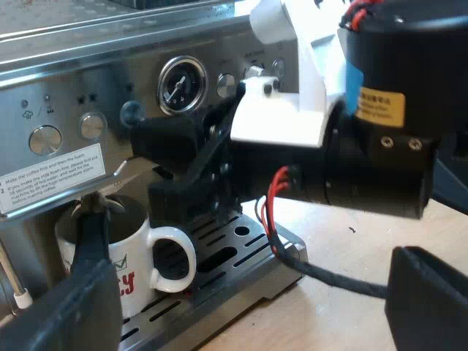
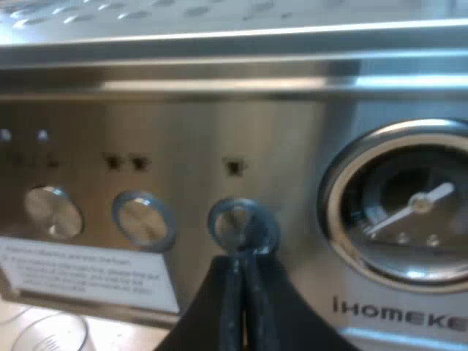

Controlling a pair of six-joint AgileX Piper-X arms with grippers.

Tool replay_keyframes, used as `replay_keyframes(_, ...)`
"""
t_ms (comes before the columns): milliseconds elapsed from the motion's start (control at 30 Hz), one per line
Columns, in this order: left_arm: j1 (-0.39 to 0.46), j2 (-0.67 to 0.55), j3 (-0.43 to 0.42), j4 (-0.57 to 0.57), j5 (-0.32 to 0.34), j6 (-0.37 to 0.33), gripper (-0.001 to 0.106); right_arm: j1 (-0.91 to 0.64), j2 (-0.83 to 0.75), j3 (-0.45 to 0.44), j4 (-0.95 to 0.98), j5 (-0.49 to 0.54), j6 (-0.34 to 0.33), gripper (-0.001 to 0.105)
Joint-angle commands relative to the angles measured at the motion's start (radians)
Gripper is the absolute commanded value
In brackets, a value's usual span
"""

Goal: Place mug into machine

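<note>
A white mug (image 1: 131, 256) with red lettering stands upright on the slotted drip tray (image 1: 241, 230) of the espresso machine (image 1: 95, 66), under its front. My left gripper (image 1: 248, 241) is open wide; one of its fingers (image 1: 91, 278) is close in front of the mug and the other is far off over the wooden table. My right gripper (image 2: 241, 259) is shut, its tips at a round button (image 2: 238, 219) on the machine's panel, beside the pressure gauge (image 2: 409, 205). From the left wrist view the right gripper (image 1: 142, 135) reaches the panel above the mug.
A white instruction sticker (image 1: 55, 183) sits on the panel above the mug. A thin steam wand (image 1: 9, 274) hangs beside the mug. The right arm's white and black body (image 1: 351, 139) spans the space over the drip tray. Wooden table (image 1: 329, 322) lies beside the machine.
</note>
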Motion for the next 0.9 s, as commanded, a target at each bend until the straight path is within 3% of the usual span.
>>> replay_keyframes(33, -0.001, -0.007, -0.009, -0.012, 0.007, 0.001, 0.086, -0.014, -0.007, -0.018, -0.016, -0.002, -0.014, 0.0)
replay_keyframes(333, -0.001, -0.007, -0.009, -0.012, 0.007, 0.001, 0.086, -0.021, 0.011, -0.063, -0.014, -0.025, -0.012, 0.0)
replay_keyframes(500, -0.001, -0.007, -0.009, -0.012, 0.007, 0.001, 0.086, -0.021, 0.011, -0.068, -0.014, 0.045, -0.012, 0.0)
replay_keyframes(900, -0.001, -0.007, -0.009, -0.012, 0.007, 0.001, 0.086, -0.01, 0.001, -0.068, 0.016, 0.066, -0.012, 0.0)
